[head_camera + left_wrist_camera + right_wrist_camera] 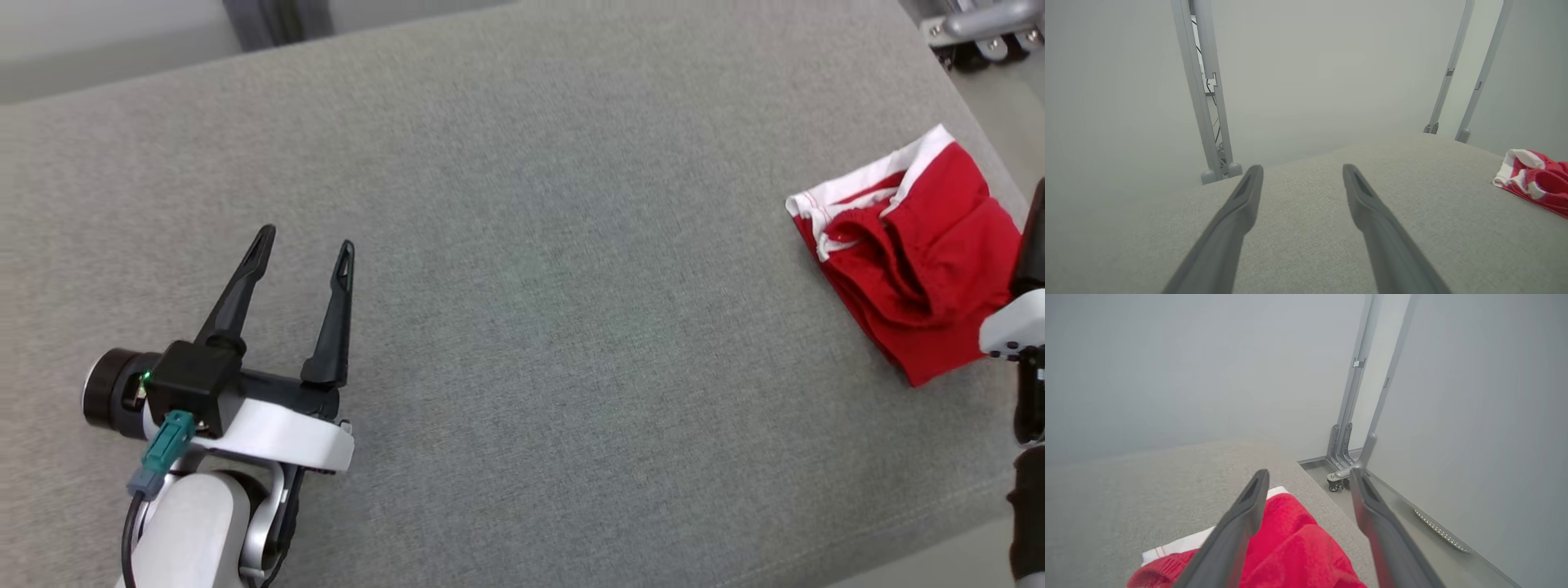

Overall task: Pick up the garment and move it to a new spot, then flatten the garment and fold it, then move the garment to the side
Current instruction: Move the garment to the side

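Grey fabric surface (522, 245), pale walls behind, metal posts (1206, 102) standing past its far edge. You will find the garment (914, 253), red with white trim, lying folded close to the surface's right edge. Left gripper (306, 239): fingers spread, nothing between them, over the near left part of the surface, well apart from the garment. Right gripper (1310, 475): fingers spread above the garment's right side, gripping nothing. You cannot tell whether a finger touches the cloth.
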